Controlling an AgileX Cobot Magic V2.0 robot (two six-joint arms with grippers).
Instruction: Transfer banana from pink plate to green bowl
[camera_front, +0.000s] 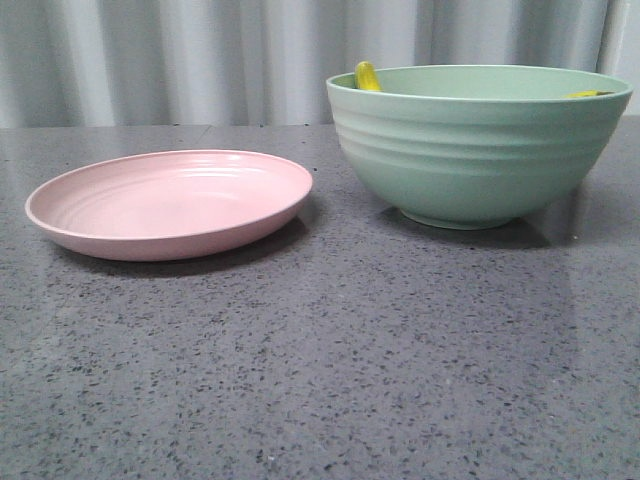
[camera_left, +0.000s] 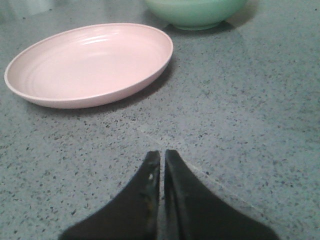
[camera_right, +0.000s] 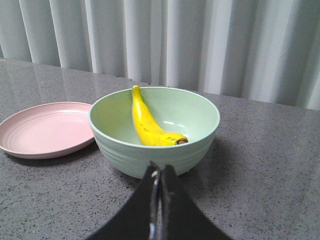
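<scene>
The yellow banana (camera_right: 147, 127) lies inside the mint-green bowl (camera_right: 150, 155), leaning on its inner wall; in the front view only its two ends show at the bowl's rim. The pink plate (camera_front: 170, 205) is empty, to the left of the bowl; it also shows in the left wrist view (camera_left: 87, 65) and the right wrist view (camera_right: 42, 130). My left gripper (camera_left: 162, 155) is shut and empty over bare table, short of the plate. My right gripper (camera_right: 161, 170) is shut and empty, just in front of the bowl. Neither gripper shows in the front view.
The plate and bowl stand on a dark grey speckled table (camera_front: 320, 380). A pale pleated curtain (camera_front: 200, 60) hangs behind the table's far edge. The bowl's base (camera_left: 195, 15) shows at the edge of the left wrist view.
</scene>
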